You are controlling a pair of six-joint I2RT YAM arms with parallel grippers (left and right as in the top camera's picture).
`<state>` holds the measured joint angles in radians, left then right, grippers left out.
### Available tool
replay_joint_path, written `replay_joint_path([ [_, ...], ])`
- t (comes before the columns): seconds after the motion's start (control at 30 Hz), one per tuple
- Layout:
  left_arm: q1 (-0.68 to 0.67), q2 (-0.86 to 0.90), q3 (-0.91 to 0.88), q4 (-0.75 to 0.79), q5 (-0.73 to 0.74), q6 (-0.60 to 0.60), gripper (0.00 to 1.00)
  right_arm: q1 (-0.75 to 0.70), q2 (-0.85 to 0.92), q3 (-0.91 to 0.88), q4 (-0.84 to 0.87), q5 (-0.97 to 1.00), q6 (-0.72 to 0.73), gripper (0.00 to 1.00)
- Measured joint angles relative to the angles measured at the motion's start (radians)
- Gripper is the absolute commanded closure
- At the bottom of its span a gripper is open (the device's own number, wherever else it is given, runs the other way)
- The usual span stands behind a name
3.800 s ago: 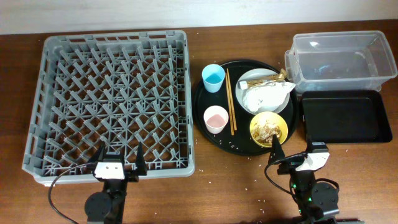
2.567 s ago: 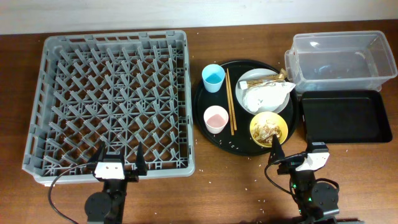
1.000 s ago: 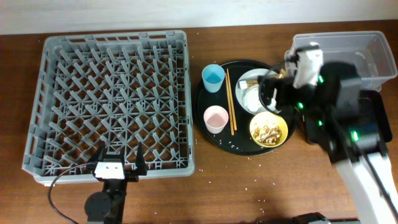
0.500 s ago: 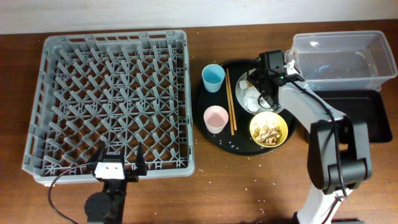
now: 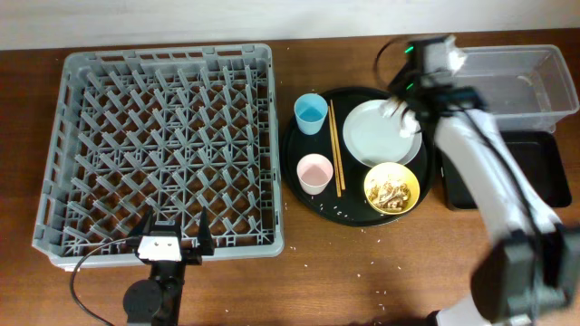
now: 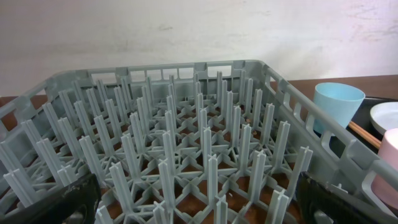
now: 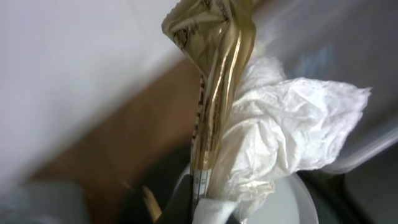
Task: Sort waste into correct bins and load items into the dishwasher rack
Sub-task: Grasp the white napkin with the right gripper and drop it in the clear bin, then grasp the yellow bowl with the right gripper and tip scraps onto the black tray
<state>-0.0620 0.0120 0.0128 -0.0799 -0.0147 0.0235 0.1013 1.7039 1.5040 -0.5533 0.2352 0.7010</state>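
Note:
My right gripper (image 5: 401, 104) is shut on the gold-brown snack wrapper (image 7: 217, 74) and the crumpled white paper wrapper (image 7: 280, 137) together. It holds them up above the far edge of the pale plate (image 5: 381, 136), close to the clear tub (image 5: 526, 86). The plate's face is bare. Below it, the yellow bowl (image 5: 391, 187) holds food scraps. The chopsticks (image 5: 335, 149), blue cup (image 5: 311, 113) and pink cup (image 5: 314, 172) lie on the round black tray (image 5: 294, 145). My left gripper (image 5: 172, 237) stands open at the near rim of the grey rack (image 5: 163, 145).
The shallow black rectangular tray (image 5: 535, 172) sits in front of the clear tub, partly under my right arm. Rice grains are scattered on the wooden table (image 5: 362, 272) near the round tray. In the left wrist view the rack's pegs (image 6: 205, 149) fill the front.
My right gripper has shut on both wrappers and lifted them off the plate, moving back and right toward the clear tub. The left arm has not moved.

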Motion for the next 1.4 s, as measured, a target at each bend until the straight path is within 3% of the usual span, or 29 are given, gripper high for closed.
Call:
replay_joint_path([
  [0.07,0.0,0.0,0.0,0.0,0.0,0.0,0.0,-0.098,-0.143,0.03,0.034,0.061,-0.003,0.96],
  [0.13,0.0,0.0,0.0,0.0,0.0,0.0,0.0,-0.204,-0.098,0.035,0.105,0.11,-0.002,0.96],
  [0.17,0.0,0.0,0.0,-0.001,0.0,0.0,0.0,-0.245,-0.014,0.034,0.177,0.12,-0.004,0.8],
  [0.23,0.0,0.0,0.0,0.0,0.0,0.0,0.0,-0.293,0.148,0.027,0.309,0.119,-0.006,0.17],
  [0.3,0.0,-0.001,0.0,0.0,0.0,0.0,0.0,-0.319,0.253,0.023,0.359,0.12,-0.006,0.02],
  [0.4,0.0,-0.001,0.0,0.0,0.0,0.0,0.0,-0.322,0.237,0.014,0.377,0.084,-0.108,0.01],
  [0.47,0.0,0.0,0.0,0.002,0.0,0.0,0.0,-0.322,0.112,0.012,0.232,-0.01,-0.21,0.02],
  [0.53,0.0,0.001,0.0,0.0,0.0,0.0,0.0,-0.321,-0.179,0.021,-0.104,-0.223,-0.271,0.01],
  [0.6,0.0,0.002,0.0,-0.001,0.0,0.0,0.0,-0.254,-0.313,0.04,-0.499,-0.372,-0.291,0.0],
  [0.63,0.0,0.002,0.0,0.0,0.0,0.0,0.0,-0.18,-0.299,0.024,-0.611,-0.386,-0.301,0.0],
  [0.67,0.0,0.001,0.0,0.0,0.0,0.0,0.0,-0.113,-0.282,-0.002,-0.635,-0.375,-0.323,0.02],
  [0.73,0.0,0.001,0.0,0.0,0.0,0.0,0.0,0.078,-0.211,-0.124,-0.607,-0.283,-0.348,0.26],
  [0.77,0.0,0.001,0.0,0.0,0.0,0.0,0.0,0.112,-0.192,-0.157,-0.598,-0.261,-0.361,0.31],
  [0.87,0.0,0.001,0.0,0.0,0.0,0.0,0.0,0.198,-0.075,-0.278,-0.458,-0.216,-0.369,0.34],
  [0.93,0.0,0.001,0.0,0.0,0.0,0.0,0.0,0.229,0.018,-0.296,-0.406,-0.209,-0.369,0.41],
  [0.97,0.0,0.001,0.0,0.0,0.0,0.0,0.0,0.233,0.043,-0.296,-0.398,-0.208,-0.36,0.54],
  [1.03,0.0,0.001,0.0,0.0,0.0,0.0,0.0,0.233,0.146,-0.296,-0.387,-0.206,-0.323,0.96],
  [1.3,0.0,0.001,0.0,0.0,0.0,0.0,0.0,0.233,0.139,-0.272,-0.422,-0.19,-0.312,0.96],
  [1.4,0.0,0.0,0.0,0.0,0.0,0.0,0.0,0.193,0.086,-0.116,-0.613,-0.235,-0.343,0.96],
])
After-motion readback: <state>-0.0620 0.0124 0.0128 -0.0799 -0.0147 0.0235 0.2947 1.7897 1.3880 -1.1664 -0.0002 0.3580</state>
